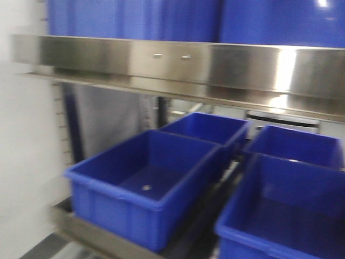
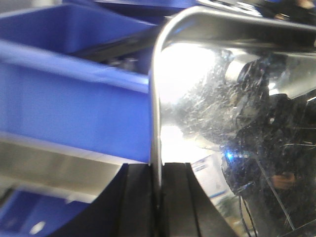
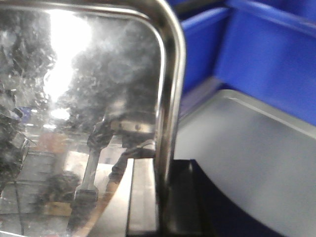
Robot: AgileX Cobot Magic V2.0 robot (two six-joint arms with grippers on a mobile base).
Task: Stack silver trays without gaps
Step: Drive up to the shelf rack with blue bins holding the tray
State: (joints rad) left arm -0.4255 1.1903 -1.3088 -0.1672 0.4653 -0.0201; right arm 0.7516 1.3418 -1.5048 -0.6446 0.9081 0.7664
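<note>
Two arms hold one silver tray [image 2: 222,89] beside the blue bins [image 2: 74,108], left gripper [image 2: 157,182] and right gripper [image 3: 165,180] jaws clamped on its rim; next, I judge, it must nest squarely.

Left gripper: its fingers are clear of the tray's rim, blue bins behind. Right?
No. The left gripper is shut on the rim of the tray, not clear of it; the left wrist view shows it pinching the rim. The blue bins are behind, as you say.
</note>
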